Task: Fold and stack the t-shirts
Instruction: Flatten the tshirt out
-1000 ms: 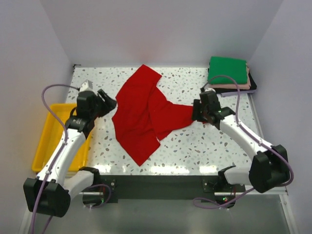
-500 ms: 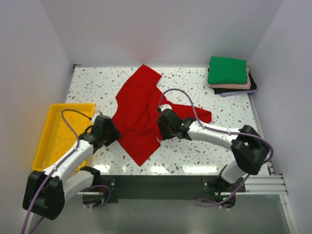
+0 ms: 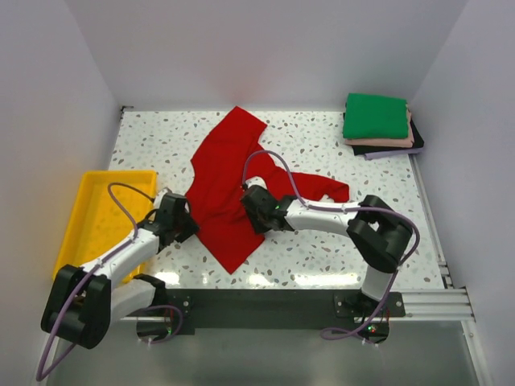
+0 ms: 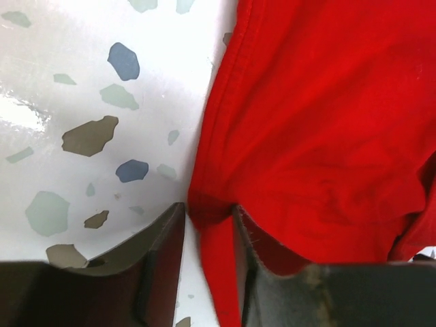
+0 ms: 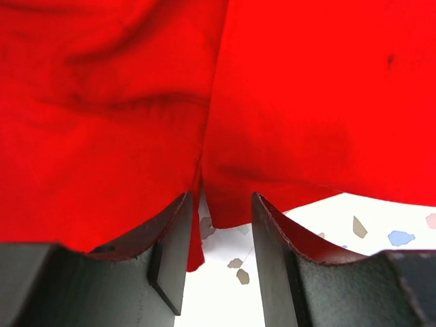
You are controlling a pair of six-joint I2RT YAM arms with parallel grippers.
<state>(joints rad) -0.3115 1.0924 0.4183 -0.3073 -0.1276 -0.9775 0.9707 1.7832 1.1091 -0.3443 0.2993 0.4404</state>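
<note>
One yellow tray (image 3: 87,232) lies left of red t-shirt (image 3: 225,169), folded t-shirts (image 3: 376,117) right.

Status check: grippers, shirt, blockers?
Left gripper pinching the bright red cloth t-shirt hem. Right gripper straddling a fold, grip unclear. Shirt crumpled, unfolded. Nothing blocking; folded shirt stack far right.

1. The speckled table (image 3: 322,249) carries everything.
2. A red t-shirt (image 3: 229,173) sprawls between the left gripper (image 3: 183,223) and the right gripper (image 3: 253,211), reaching both.
3. A folded t-shirt stack (image 3: 376,121) sits well beyond the right gripper.
4. A yellow tray (image 3: 88,233) lies near the left gripper, on its outer side.
</note>
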